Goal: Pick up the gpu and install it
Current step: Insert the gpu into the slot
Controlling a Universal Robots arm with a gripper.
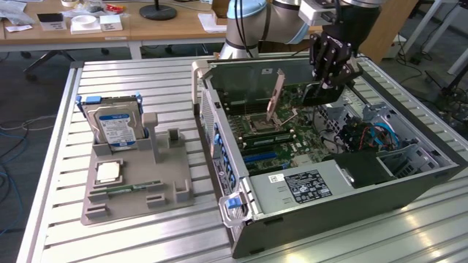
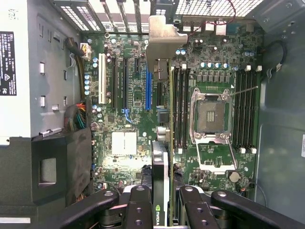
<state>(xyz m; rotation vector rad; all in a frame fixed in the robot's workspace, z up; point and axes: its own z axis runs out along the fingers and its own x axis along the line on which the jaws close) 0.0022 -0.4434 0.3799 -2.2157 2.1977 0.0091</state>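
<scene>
Your gripper [image 2: 165, 212] is clenched on the gpu [image 2: 161, 157], which hangs edge-on between the fingers, directly over the motherboard [image 2: 143, 119] slots inside the case [image 1: 329, 203]. Treat it as stiff, light and fragile. Grip along its top edge, clear of the connector and components.

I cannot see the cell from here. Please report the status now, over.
Gripper shut on the gpu, edge-on. It hangs above the motherboard inside the open case, not seated. Open CPU socket nearby.
</scene>
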